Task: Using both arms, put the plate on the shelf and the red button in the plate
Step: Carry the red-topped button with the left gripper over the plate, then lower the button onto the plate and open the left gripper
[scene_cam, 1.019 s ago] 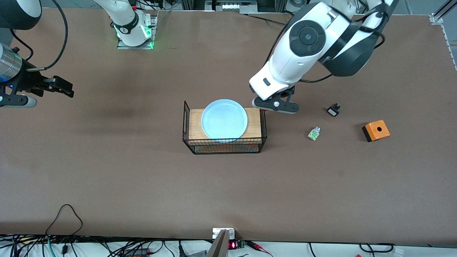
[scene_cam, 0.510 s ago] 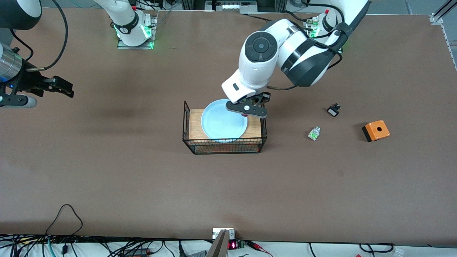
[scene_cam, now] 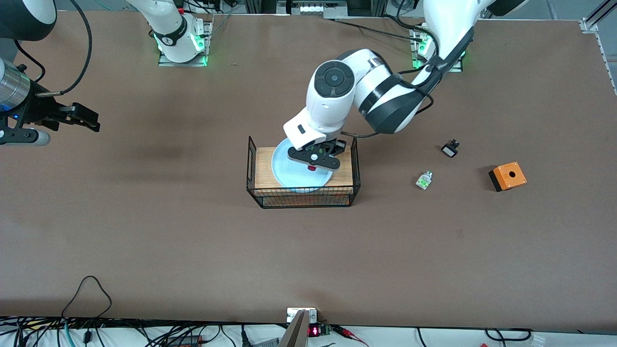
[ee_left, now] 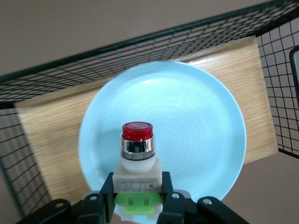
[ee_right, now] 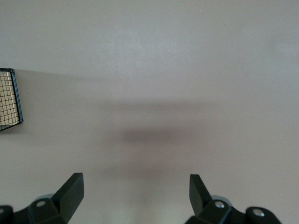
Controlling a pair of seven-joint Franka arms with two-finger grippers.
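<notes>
The red button (ee_left: 137, 154) hangs over the plate (ee_left: 196, 135), pinched at its white and green body by the left gripper (scene_cam: 314, 160) with the red cap pointing away from the fingers, so judging by this hold the button's side would meet the plate first. In the left wrist view it sits above the middle of the plate, clear of the raised rim, which looks like a line-up for setting it down inside the rim, not on the board. The plate rests on the wooden board (scene_cam: 262, 166) inside the black wire basket (scene_cam: 251, 164), which stands about the middle of the table (scene_cam: 193, 241); the plate leaves bare wood on both sides of it, and the wire sides fence it in, so the arm has to come in from above. Toward the left arm's end of the table lie a similar white and green piece (scene_cam: 423, 180), a small black and white piece (scene_cam: 450, 148) and an orange box (scene_cam: 507, 176), all well apart from the basket. The right gripper (ee_right: 135, 191) waits with its fingers spread wide over bare table at the right arm's end, holding nothing.
</notes>
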